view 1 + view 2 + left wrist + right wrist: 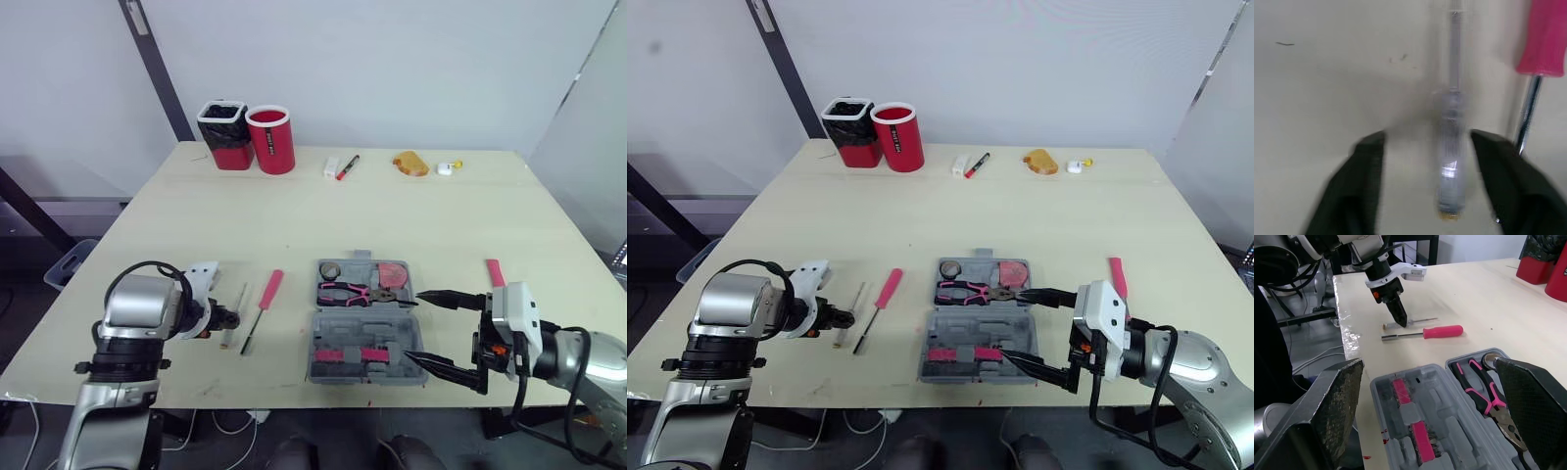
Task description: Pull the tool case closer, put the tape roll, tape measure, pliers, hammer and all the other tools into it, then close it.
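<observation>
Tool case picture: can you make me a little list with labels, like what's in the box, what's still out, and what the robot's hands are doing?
Case: grey plastic tool case, lying open near the table's front edge.
Inside: pink-and-black pliers, in the far half.
Still out: pink-handled screwdriver and clear-handled screwdriver, side by side left of the case; pink-handled tool to its right.
Left gripper: open, one finger on each side of the clear-handled screwdriver.
Right gripper: open, at the case's right side.
</observation>
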Robot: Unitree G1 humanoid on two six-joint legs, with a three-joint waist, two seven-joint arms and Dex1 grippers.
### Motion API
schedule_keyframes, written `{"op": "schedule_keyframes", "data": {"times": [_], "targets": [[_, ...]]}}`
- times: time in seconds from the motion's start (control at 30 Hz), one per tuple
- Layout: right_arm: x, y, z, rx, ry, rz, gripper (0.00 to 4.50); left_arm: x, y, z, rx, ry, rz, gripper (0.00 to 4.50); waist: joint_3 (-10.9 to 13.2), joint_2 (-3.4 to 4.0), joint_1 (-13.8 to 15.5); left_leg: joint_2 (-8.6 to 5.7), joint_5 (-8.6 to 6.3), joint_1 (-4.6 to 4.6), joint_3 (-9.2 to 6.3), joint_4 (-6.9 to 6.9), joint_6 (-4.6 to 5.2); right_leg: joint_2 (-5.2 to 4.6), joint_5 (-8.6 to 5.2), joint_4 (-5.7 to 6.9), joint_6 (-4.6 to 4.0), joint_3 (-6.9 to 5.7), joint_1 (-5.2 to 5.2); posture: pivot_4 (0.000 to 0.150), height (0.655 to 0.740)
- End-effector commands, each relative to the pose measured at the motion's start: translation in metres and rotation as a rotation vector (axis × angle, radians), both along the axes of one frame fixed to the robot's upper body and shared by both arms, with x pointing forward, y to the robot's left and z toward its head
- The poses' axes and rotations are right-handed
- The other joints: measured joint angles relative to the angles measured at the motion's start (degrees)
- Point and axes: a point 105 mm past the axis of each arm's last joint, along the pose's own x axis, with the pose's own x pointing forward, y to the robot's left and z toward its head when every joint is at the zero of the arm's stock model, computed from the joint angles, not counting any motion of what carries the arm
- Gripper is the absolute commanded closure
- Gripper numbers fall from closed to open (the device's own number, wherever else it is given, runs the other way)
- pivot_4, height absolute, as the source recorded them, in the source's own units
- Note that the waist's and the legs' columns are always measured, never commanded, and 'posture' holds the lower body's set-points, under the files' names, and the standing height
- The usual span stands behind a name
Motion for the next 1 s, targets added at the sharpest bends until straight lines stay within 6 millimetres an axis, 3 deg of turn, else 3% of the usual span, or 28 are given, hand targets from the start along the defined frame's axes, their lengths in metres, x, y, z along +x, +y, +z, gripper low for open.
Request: {"op": "schedule_keyframes", "data": {"times": [0.03,0.27,0.43,0.5,0.57,0.73,1.0], "targets": [[-0.003,0.002,0.01,0.015,-0.049,0.023,0.0,0.001,0.005,0.007,0.001,-0.034,0.026,0.09,0.0,0.0,-0.03,0.0,0.0,0.0,0.0,0.0,0.0,0.0,0.0,0.0,0.0,0.0,0.0,0.15,0.74],[-0.002,-0.001,0.009,0.009,-0.045,0.024,0.0,-0.014,0.002,0.042,0.072,-0.193,-0.096,0.09,0.03,-0.05,-0.03,0.01,0.0,-0.01,-0.01,-0.01,-0.01,-0.04,0.0,-0.01,-0.02,-0.01,0.0,0.15,0.74],[0.002,-0.001,0.009,0.007,-0.047,0.029,0.0,-0.03,-0.003,0.05,0.091,-0.332,-0.176,0.09,0.02,-0.03,-0.06,0.04,-0.01,0.05,0.1,-0.05,-0.02,-0.19,-0.12,-0.01,-0.22,0.07,-0.01,0.15,0.74],[0.003,-0.001,0.009,0.008,-0.05,0.035,0.0,-0.028,-0.005,0.061,0.102,-0.577,-0.165,0.09,0.0,0.02,0.11,0.03,0.0,0.04,0.09,-0.04,-0.02,-0.23,-0.12,-0.02,-0.23,0.02,0.0,0.15,0.74],[0.004,0.0,0.01,0.009,-0.052,0.04,0.0,-0.034,-0.004,0.065,0.13,-0.703,-0.178,0.09,-0.01,-0.04,0.15,0.03,0.0,0.04,0.16,-0.05,-0.02,-0.49,-0.12,-0.06,-0.23,0.01,0.0,0.15,0.74],[0.005,0.001,0.011,0.009,-0.053,0.046,0.0,-0.048,-0.018,0.053,0.076,-0.711,-0.327,0.09,-0.04,-0.15,0.6,0.0,0.0,0.02,0.18,-0.05,-0.01,-0.6,-0.13,-0.09,-0.25,-0.05,0.0,0.15,0.74],[0.004,-0.003,0.012,-0.006,-0.052,0.044,0.0,-0.036,-0.018,0.024,0.045,-0.633,-0.214,0.09,-0.03,-0.15,1.34,-0.04,-0.01,0.01,0.24,-0.05,0.0,-0.55,-0.14,-0.14,-0.23,-0.04,0.0,0.15,0.74]]}}
